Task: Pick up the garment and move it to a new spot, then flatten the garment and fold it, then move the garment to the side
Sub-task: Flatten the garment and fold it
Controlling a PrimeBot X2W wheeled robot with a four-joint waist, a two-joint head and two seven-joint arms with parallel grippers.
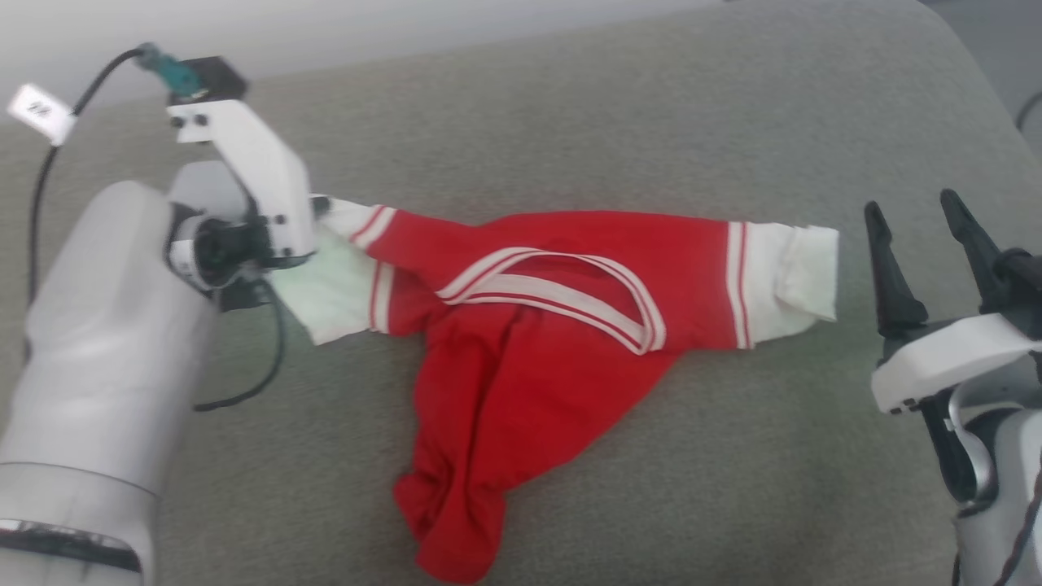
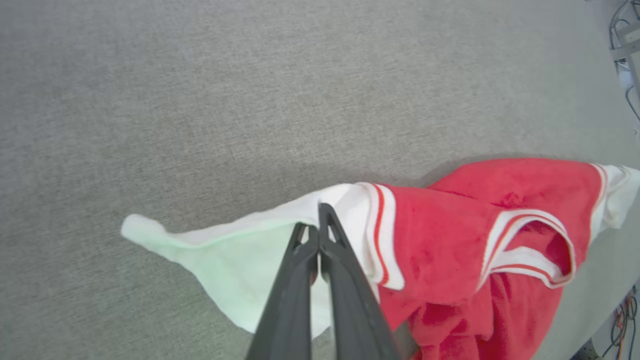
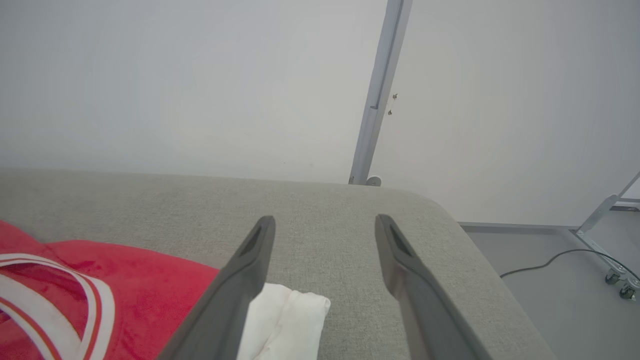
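Observation:
The garment (image 1: 537, 325) lies crumpled on the grey cushioned surface (image 1: 570, 122), red with white end panels and striped trim. It is stretched sideways, with a red bunch trailing toward me. My left gripper (image 2: 315, 220) is shut on the garment's (image 2: 450, 235) white left panel, its fingers pressed together on the cloth. In the head view the left gripper (image 1: 317, 216) sits at that panel's edge, mostly hidden by its wrist. My right gripper (image 1: 910, 202) stands open just right of the white right panel, touching nothing. In the right wrist view the right gripper (image 3: 325, 219) hovers over the garment's (image 3: 125, 280) white corner.
The grey surface (image 3: 325, 200) rounds off at its far right corner. Beyond it lie floor with a black cable (image 3: 550, 260), a wheeled metal frame (image 3: 615, 272) and a grey pole (image 3: 380, 90) against a pale wall. A black cable (image 1: 260, 382) loops under my left wrist.

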